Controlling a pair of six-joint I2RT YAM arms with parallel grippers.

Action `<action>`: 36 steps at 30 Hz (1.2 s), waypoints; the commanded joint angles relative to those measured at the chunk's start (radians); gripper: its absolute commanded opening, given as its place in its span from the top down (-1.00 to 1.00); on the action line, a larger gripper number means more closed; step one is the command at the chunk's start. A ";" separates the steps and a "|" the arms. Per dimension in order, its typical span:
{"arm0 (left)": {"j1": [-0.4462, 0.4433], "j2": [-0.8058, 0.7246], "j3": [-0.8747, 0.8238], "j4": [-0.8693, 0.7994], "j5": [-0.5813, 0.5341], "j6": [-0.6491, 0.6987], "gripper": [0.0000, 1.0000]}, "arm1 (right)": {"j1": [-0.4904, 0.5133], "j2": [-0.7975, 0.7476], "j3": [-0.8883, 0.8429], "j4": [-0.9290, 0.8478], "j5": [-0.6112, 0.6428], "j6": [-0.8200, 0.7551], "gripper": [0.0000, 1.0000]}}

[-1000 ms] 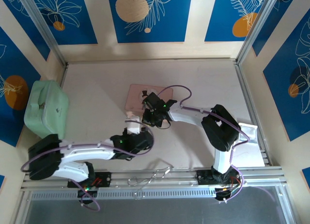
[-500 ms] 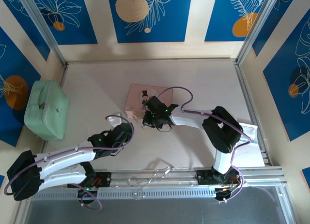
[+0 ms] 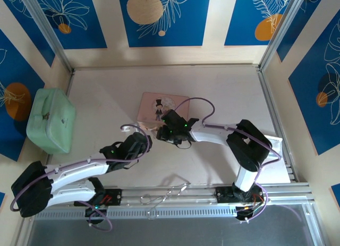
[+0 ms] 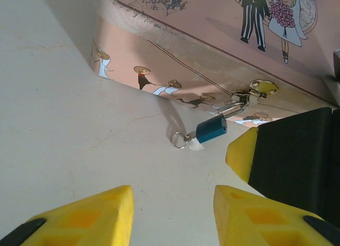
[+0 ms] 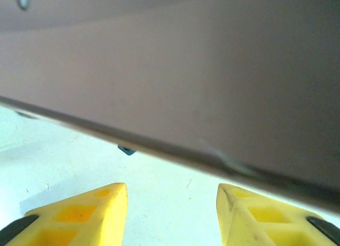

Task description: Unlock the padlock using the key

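- A pink tin (image 3: 162, 107) with a bride-and-groom picture on its lid lies near the middle of a pale table (image 3: 106, 97).
- The padlock (image 4: 211, 129), tiny and teal-blue, is hooked by its silvery shackle to the clasp (image 4: 257, 90) on the tin's near side. Its body rests tilted on the table.
- A small metal ring (image 4: 179, 140) lies at the padlock's lower-left end, with a white scrap (image 4: 195, 146) just beside it.
- Left gripper (image 4: 172, 203): its yellow fingers are spread with nothing between them. They point at the padlock from nearby, with bare table in between.
- Right gripper (image 5: 171, 201): its fingers are also spread and empty, close against the tin's side wall, which blocks most of its wrist view. A sliver of teal shows under the tin's edge.
- In the left wrist view, one yellow-tipped black finger (image 4: 241, 153) of the right gripper stands just right of the padlock, crowding that side.
- Seen from above, both grippers sit close together at the tin's near edge.
- Around the scene, a mint-green case (image 3: 50, 121) sits well apart by the left wall, and a white sheet (image 3: 276, 145) lies at the right edge. A bent wire (image 3: 170, 192) rests on the rail between the arm bases.
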 commanded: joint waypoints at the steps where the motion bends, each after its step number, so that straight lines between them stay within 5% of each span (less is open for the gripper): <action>1: 0.020 -0.040 0.026 -0.025 0.018 0.028 0.11 | 0.006 -0.020 -0.020 -0.053 0.023 0.004 -0.01; 7: 0.079 -0.127 0.052 -0.141 0.024 0.007 0.09 | 0.041 0.037 0.090 -0.142 0.097 0.005 -0.25; 14: 0.115 -0.174 0.016 -0.113 0.067 0.015 0.09 | 0.071 0.121 0.215 -0.216 0.163 -0.013 -0.25; 36: 0.123 -0.119 -0.054 -0.006 0.119 -0.019 0.18 | 0.068 0.183 0.252 -0.223 0.188 -0.068 0.30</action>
